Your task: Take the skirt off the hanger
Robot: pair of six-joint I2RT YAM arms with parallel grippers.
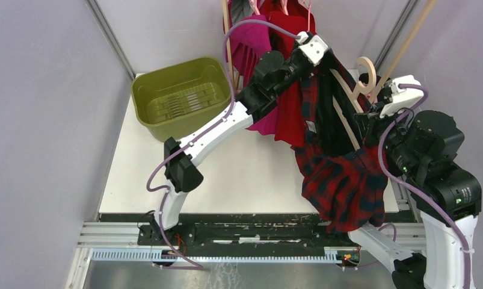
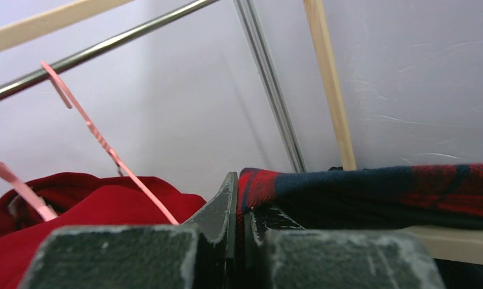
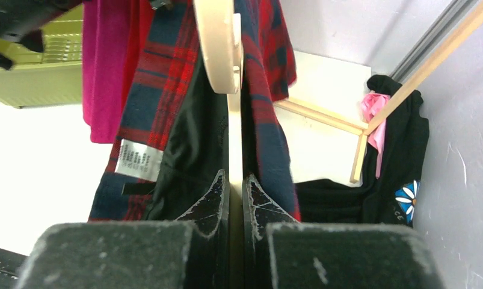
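Top view: the fingertips of both arms are hidden, the left by its wrist housing and fabric, the right by folds of the skirt (image 1: 341, 180). Part of the wooden hanger (image 1: 364, 75) is wrapped in cloth; its hook, one shoulder and the lower bar show. The skirt's hem drapes past the near edge of the counter (image 1: 245, 168) by the near right corner and covers part of the base rail.

Left wrist view: the left end effector (image 2: 240, 195) is closed, with a fold of plaid pinched between the fingers. This is probably the waist edge, though the close view does not confirm it. From the grip the skirt runs to the right. A pink hanger (image 2: 100, 141) and a red garment (image 2: 76, 208) lie to the left, under a metal rail (image 2: 106, 47).

Right wrist view: the right end effector (image 3: 234, 186) is clamped on the hanger's pale stem, with plaid fabric hanging on both sides and a white label (image 3: 133, 159) just left of the fingers.

The skirt hangs above the right edge of the counter, between the two end effectors. A green basket (image 1: 178, 99) sits at the far left corner.
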